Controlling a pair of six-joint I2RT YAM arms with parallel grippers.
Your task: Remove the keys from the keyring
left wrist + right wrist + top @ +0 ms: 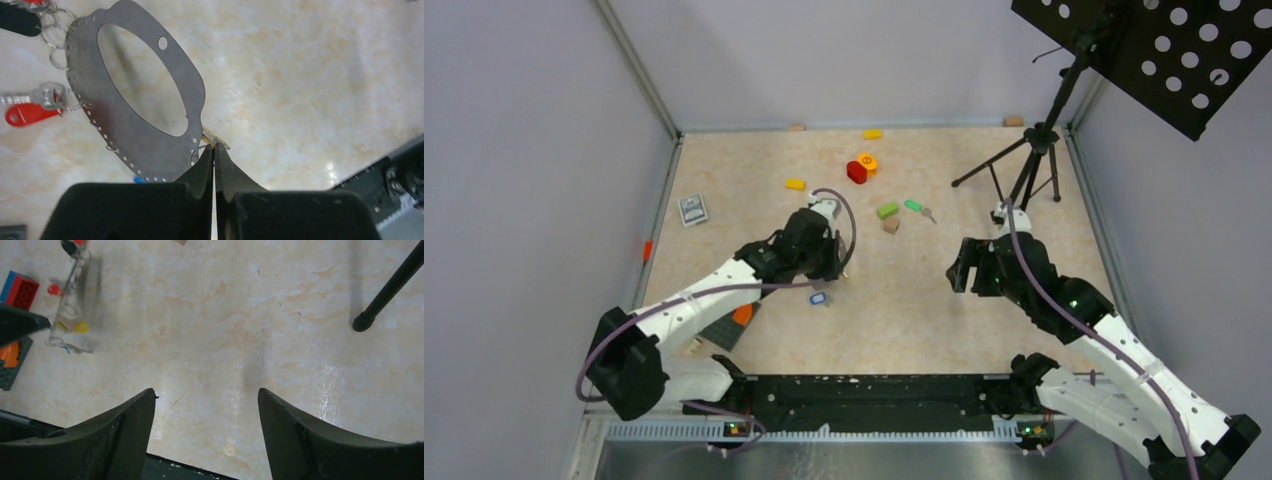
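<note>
The keyring (150, 120) is a flat grey loop with small holes along its rim. My left gripper (214, 148) is shut on a small metal ring at its edge. A red-headed key (25, 114) hangs on a chain from the loop's far side. A blue head (139, 179) peeks out under the loop. In the top view the left gripper (837, 266) is at mid-table with the blue key (818, 298) just below it. The right wrist view shows the keyring (72, 290) edge-on at far left. My right gripper (206, 392) is open and empty, also in the top view (959, 268).
A green-headed key (916, 207), a green block (887, 210), a wooden cube (891, 226) and a red and yellow toy (860, 167) lie behind. A card pack (692, 209) is at left. A black tripod (1029, 160) stands at back right. An orange piece (742, 314) lies near the left arm.
</note>
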